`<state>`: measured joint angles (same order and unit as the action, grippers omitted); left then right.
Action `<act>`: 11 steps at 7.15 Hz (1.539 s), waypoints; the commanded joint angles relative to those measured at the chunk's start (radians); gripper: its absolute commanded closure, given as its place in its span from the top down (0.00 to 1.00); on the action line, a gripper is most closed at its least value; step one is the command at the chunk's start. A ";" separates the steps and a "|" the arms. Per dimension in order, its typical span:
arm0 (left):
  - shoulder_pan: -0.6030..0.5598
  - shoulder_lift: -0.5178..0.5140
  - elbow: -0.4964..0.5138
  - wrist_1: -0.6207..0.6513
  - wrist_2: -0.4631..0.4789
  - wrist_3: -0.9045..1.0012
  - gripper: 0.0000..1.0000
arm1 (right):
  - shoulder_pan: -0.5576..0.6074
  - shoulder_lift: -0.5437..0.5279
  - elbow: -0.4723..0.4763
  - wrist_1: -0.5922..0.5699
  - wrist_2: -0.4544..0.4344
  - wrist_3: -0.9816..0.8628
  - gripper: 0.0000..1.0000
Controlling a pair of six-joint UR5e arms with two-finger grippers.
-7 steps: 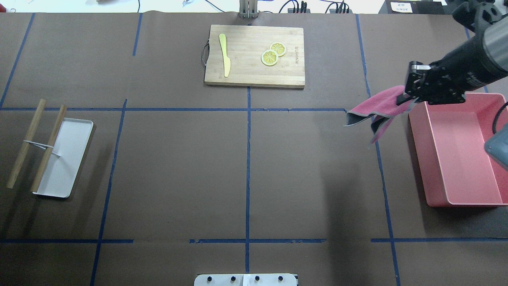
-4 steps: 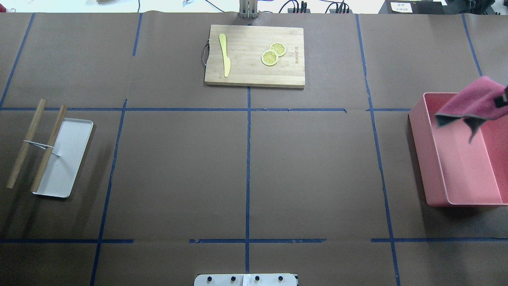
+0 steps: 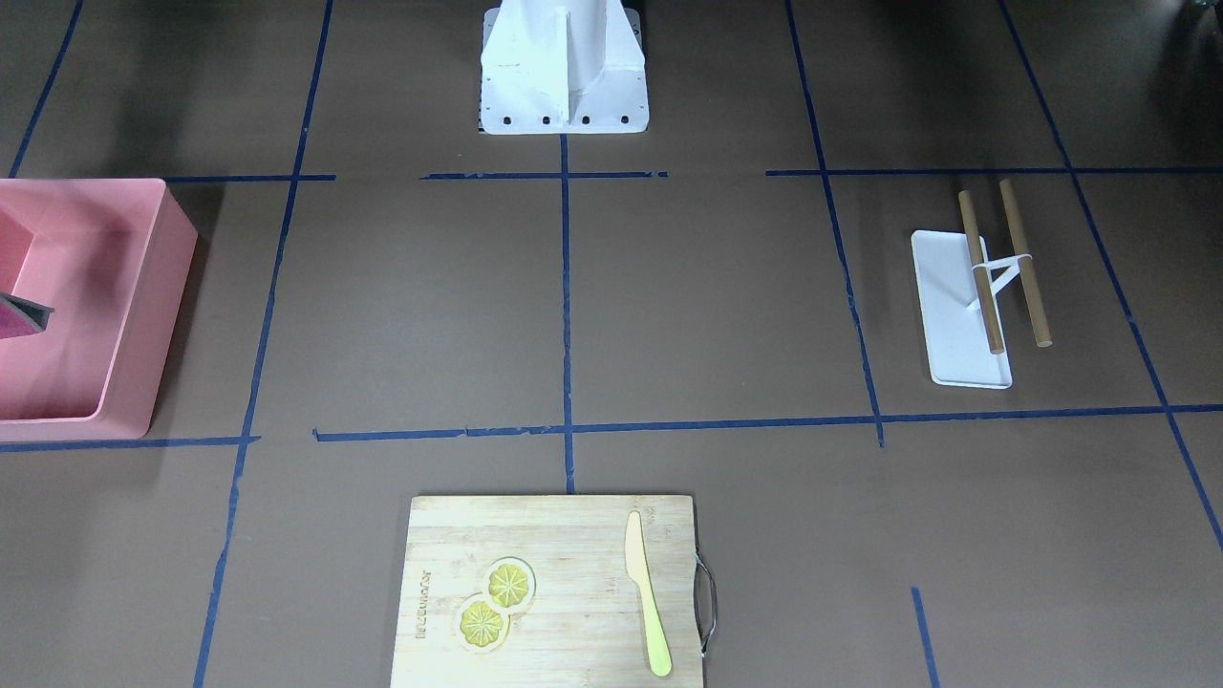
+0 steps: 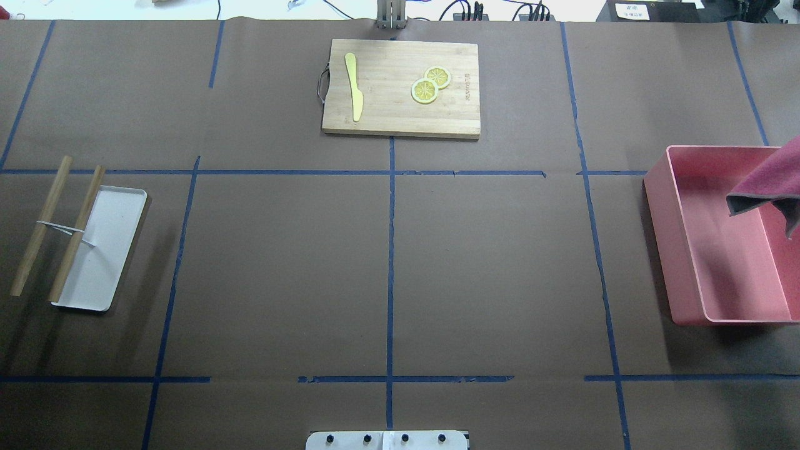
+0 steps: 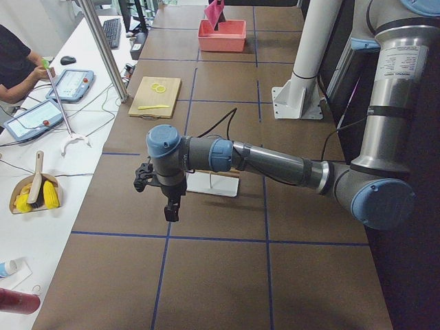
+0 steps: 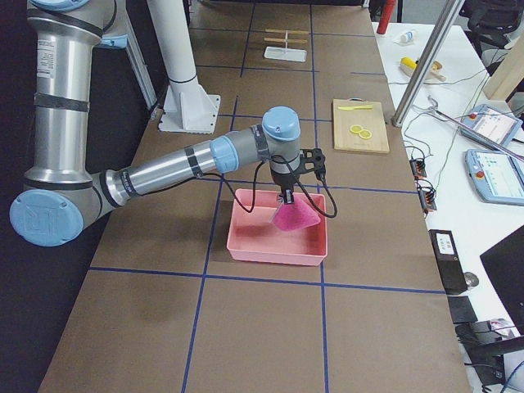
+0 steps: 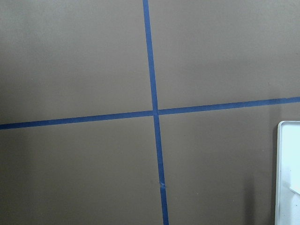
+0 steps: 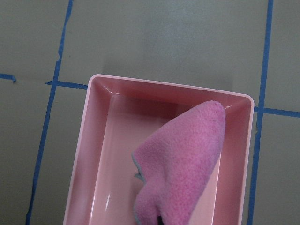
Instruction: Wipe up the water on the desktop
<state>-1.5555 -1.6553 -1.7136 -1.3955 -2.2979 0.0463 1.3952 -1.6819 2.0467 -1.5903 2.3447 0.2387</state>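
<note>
The desktop (image 4: 487, 262) is brown with blue tape lines; I see no water on it. A pink cloth (image 4: 772, 178) hangs in the air over the pink bin (image 4: 662, 250) at the right edge. My right gripper (image 6: 288, 196) holds it from above; the right wrist view shows the cloth (image 8: 187, 159) dangling into the bin (image 8: 93, 140). The gripper itself is outside the overhead view. My left gripper (image 5: 170, 212) hovers above the desktop near the white tray; I cannot tell if it is open or shut.
A bamboo cutting board (image 4: 400, 87) with a yellow knife and two lemon slices lies at the far middle. A white tray (image 4: 103, 250) with two wooden sticks lies at the left. The robot's base (image 3: 564, 67) stands at the near edge.
My right arm has carried the pink cloth to the right, from beside the bin's left wall to over the bin, and has left the overhead view.
</note>
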 commanded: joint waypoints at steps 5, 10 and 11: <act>0.000 0.002 0.009 0.000 -0.002 0.003 1.00 | 0.017 0.098 -0.011 -0.194 0.004 -0.021 1.00; 0.000 0.009 0.020 0.001 -0.002 0.006 1.00 | 0.229 0.031 -0.326 -0.127 0.109 -0.423 1.00; 0.000 0.014 0.028 0.001 -0.002 0.009 1.00 | 0.229 0.060 -0.361 -0.050 0.110 -0.421 1.00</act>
<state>-1.5554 -1.6462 -1.6942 -1.3946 -2.2994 0.0525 1.6149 -1.6409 1.7482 -1.7216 2.4410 -0.1730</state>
